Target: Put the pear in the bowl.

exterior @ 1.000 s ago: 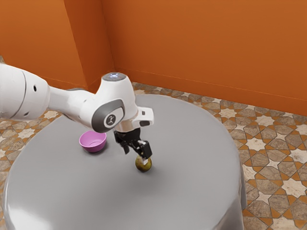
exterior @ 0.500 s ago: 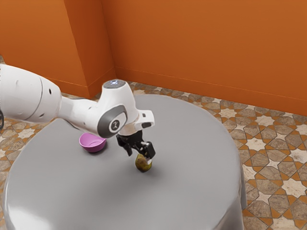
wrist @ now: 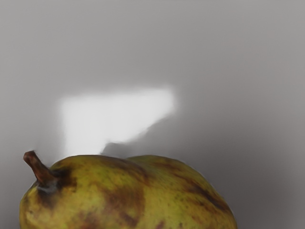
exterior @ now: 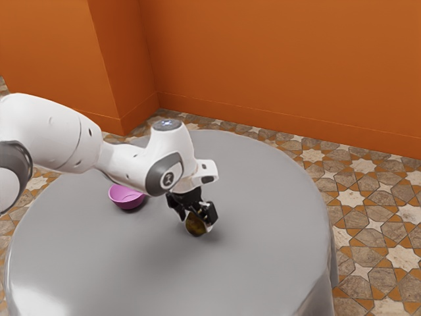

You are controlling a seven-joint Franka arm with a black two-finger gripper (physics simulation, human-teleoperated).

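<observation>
Pear [exterior: 195,226] on the round grey counter [exterior: 263,257], in the exterior view, with the black gripper [exterior: 197,221] lowered around it, its fingers apart and one to either side of the fruit; whether either one touches the skin, I cannot tell. The white arm [exterior: 125,163] reaches in from the exterior view's left. A pink bowl [exterior: 127,199] stands upright on the same counter, apart from the pear and nearer the exterior view's left. Behind are an orange wall [exterior: 283,66] and a floor of star-patterned tiles [exterior: 375,257]. In the wrist view, the pear lies large and close beneath my hand, yellow-green with brown blotches, its brown stem [wrist: 38,168] poking out at one end, and a bright patch of light [wrist: 112,114] falls on the grey surface just beside it
</observation>
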